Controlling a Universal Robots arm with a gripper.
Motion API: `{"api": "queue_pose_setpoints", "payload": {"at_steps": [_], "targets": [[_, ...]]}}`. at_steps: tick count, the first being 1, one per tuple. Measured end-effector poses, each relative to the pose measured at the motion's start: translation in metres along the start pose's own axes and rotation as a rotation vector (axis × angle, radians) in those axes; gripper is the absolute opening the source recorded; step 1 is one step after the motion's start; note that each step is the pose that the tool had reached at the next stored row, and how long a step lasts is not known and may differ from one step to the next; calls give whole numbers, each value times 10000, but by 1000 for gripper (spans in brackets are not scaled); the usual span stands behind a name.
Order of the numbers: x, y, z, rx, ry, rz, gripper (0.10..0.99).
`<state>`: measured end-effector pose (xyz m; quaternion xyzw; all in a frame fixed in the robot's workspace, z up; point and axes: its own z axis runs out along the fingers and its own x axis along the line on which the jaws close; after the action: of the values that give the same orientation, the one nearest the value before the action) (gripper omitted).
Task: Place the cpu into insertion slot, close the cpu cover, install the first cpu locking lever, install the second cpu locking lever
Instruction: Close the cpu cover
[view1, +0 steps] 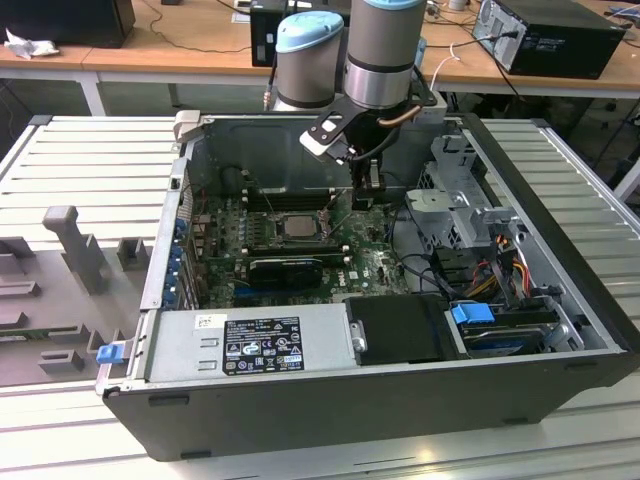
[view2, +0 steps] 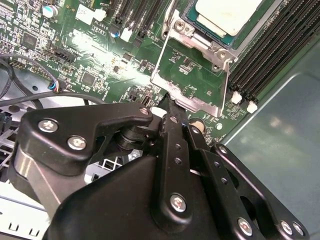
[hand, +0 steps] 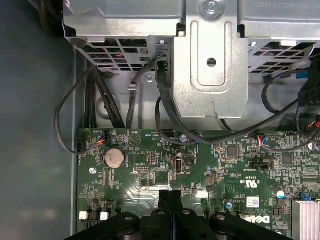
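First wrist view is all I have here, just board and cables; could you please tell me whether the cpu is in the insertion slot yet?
Observer: Yes. In the second wrist view the cpu sits in the insertion slot.
Operator: Thank you. Is the cpu cover down over it?
Observer: No. The cpu cover is swung open beside the slot, with green board showing through its cut-out.
Operator: Where is the gripper relative to the cover?
Observer: The shut gripper is at the cover's far edge, away from the slot. I cannot tell whether it touches.

Open computer case (view1: 350, 400) on ribbed table (view1: 80, 160)
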<state>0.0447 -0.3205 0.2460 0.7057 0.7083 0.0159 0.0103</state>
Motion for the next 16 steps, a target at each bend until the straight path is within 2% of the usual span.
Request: {"api": "queue_pose_setpoints", "payload": {"at_steps": [7, 13, 16], "targets": [[0, -50, -2, 0, 0, -1, 106], [1, -135, -5, 0, 0, -2, 106], [1, -209, -8, 1, -1, 0, 106]]}}
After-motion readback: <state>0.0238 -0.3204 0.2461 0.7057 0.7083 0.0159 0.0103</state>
